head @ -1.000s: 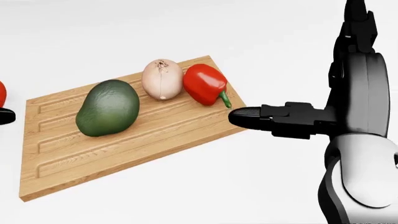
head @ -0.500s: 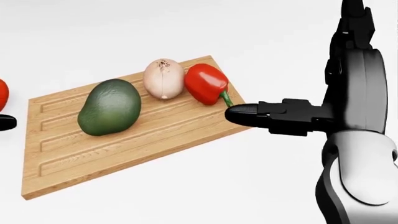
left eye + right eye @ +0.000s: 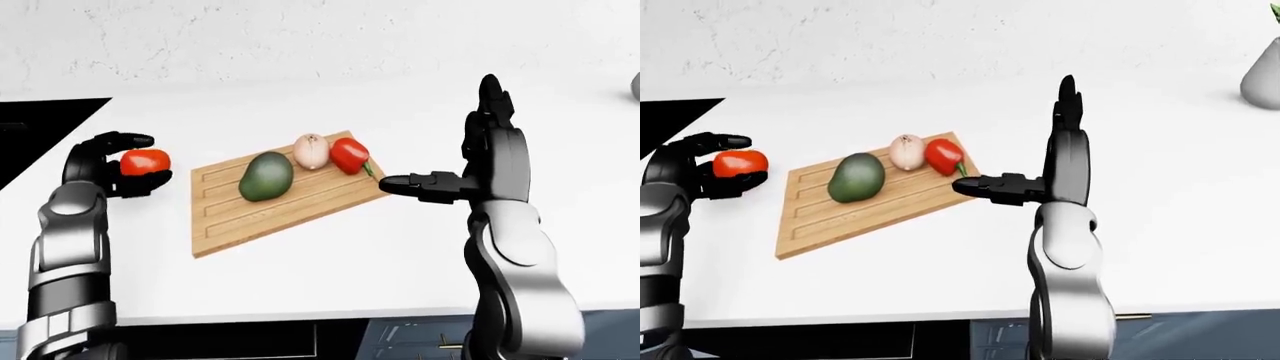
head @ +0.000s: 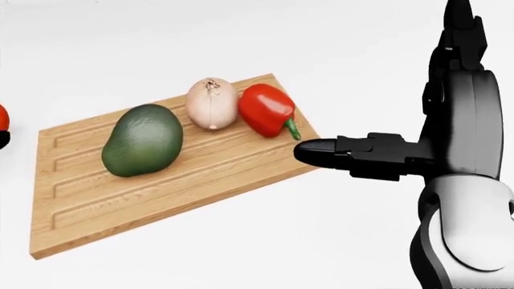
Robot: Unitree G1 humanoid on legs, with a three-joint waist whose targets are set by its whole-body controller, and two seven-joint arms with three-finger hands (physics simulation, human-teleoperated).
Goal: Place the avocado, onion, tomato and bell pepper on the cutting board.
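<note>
Left-eye view: the black left hand [image 3: 118,163] grips the round red tomato [image 3: 144,161], left of the wooden cutting board [image 3: 250,217]; right hand [image 3: 470,161] spread wide, empty.

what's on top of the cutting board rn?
On the cutting board: avocado, onion, bell pepper. Tomato sits off it, in the left robot hand. Their undersides are hidden.
</note>
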